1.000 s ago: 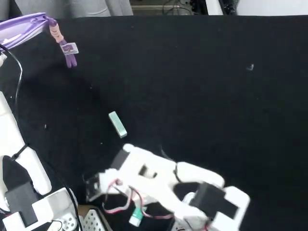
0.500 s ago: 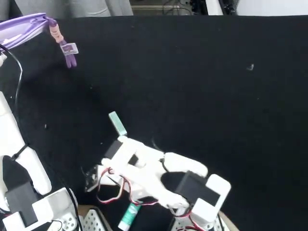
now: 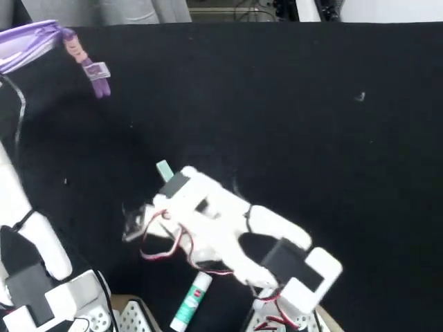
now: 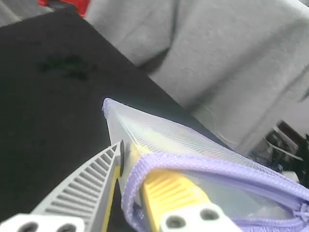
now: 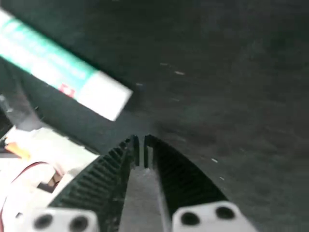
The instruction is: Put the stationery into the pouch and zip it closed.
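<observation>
At the front edge, glue stick [image 3: 191,302] seemingly released.

Print on glue stick [image 3: 190,302] illegible.

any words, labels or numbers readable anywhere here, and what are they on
On the white and green glue stick: pale print along the green band and a small red mark, too blurred to read.
On the small clear tag hanging from the zip pull of the clear pouch: too small to read.
On the mint-green block: no print visible.
Nothing legible can be quoted.
</observation>
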Controlling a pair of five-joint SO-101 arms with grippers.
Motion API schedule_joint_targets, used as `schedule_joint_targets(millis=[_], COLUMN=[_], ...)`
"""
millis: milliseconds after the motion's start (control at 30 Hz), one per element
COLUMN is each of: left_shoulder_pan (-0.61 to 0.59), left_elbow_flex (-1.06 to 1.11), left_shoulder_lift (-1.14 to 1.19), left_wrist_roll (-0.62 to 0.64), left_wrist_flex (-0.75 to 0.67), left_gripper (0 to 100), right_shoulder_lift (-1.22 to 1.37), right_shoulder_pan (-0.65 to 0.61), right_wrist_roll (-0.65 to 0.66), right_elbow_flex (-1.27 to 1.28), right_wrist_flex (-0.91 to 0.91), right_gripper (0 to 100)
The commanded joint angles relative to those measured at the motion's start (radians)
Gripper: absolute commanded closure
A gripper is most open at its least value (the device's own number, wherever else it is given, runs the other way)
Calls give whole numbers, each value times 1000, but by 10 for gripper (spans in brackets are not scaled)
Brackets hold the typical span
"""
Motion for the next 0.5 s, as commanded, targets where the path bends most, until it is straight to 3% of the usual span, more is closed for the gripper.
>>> schedule_joint_targets(millis=[0,133,267,367,467], left_shoulder_pan=[-70,-157,-236,-282,-312], left_elbow_flex=[-79,-79,-93,-88,-85], left_shoulder_lift=[-48,-49,-46,-40,-37], left_wrist_roll=[-9,-9,-9,-9,-9], left_wrist_flex=[-32,-32,-31,-32,-32], left_gripper=[970,970,970,970,970], right_shoulder_lift=[-122,-229,-308,-354,-397], right_shoulder_pan=[20,-6,-57,-133,-222], right_wrist_roll=[74,107,109,109,132], right_elbow_flex=[-39,-35,-2,54,110], right_wrist_flex=[38,95,114,89,57], right_gripper=[966,949,841,780,782])
